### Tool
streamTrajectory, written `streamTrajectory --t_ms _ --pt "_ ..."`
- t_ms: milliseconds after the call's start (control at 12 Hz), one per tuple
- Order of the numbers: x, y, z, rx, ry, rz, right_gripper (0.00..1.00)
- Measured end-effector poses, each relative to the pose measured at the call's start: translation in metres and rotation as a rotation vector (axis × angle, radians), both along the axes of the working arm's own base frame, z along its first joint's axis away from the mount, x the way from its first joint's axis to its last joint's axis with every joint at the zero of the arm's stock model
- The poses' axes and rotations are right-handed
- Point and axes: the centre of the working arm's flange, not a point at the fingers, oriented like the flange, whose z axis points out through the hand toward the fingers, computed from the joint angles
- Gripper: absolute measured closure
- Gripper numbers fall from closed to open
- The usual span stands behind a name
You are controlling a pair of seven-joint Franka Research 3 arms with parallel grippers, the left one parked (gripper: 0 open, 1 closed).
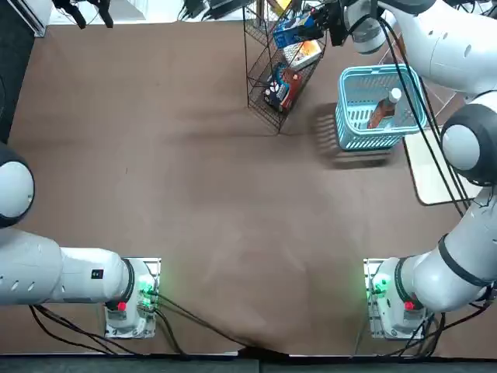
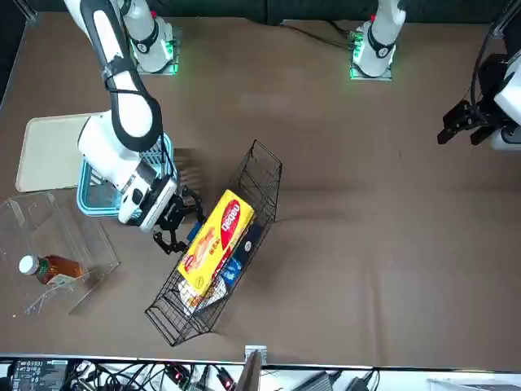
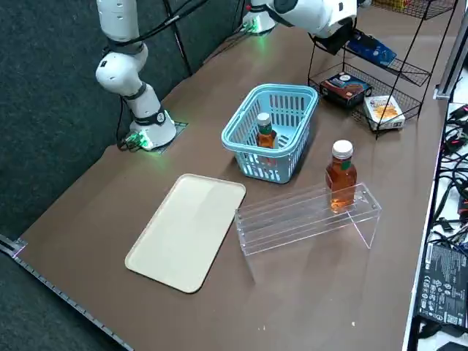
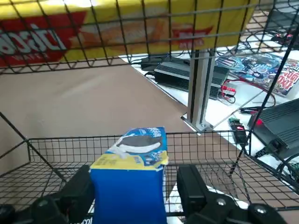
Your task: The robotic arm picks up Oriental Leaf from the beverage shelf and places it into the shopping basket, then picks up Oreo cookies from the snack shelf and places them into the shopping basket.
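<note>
Closing off-centre, the end effector (image 4: pixel 138 175) could skew the Oreos (image 4: pixel 128 196) or snag the rack (image 4: pixel 70 138) on withdrawal. Its fingers stand apart astride the racked packet, not gripping; side contact is unclear. From above, robot-forward as 12, the basket (image 3: pixel 252 150) lies toward 4 o'clock.

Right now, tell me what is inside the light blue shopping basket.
The shopping basket holds a bottle of amber-brown tea with a white cap. Its lower part is partly hidden by the slotted wall.
</note>
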Motion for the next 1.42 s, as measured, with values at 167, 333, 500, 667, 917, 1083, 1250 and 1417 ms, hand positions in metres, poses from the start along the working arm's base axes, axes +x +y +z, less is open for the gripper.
streamTrajectory --t_ms 167,333,500,667,917,1083,1250,1417 --pt "0.003 0.0 -0.004 0.0 0.002 -0.001 0.0" --pt "0.006 0.001 -0.006 0.0 0.002 -0.002 0.0" --pt "0.008 0.003 -0.008 0.001 0.001 -0.001 0.0" --pt "0.01 0.005 -0.01 0.001 0.002 0.001 0.0" --pt "0.01 0.006 -0.011 0.001 0.002 0.002 0.0" --pt "0.01 0.008 -0.011 0.001 0.002 0.004 0.0" --pt "0.009 0.01 -0.011 0.001 0.002 0.007 0.0" --pt "0.009 0.011 -0.011 0.001 0.002 0.008 0.06"
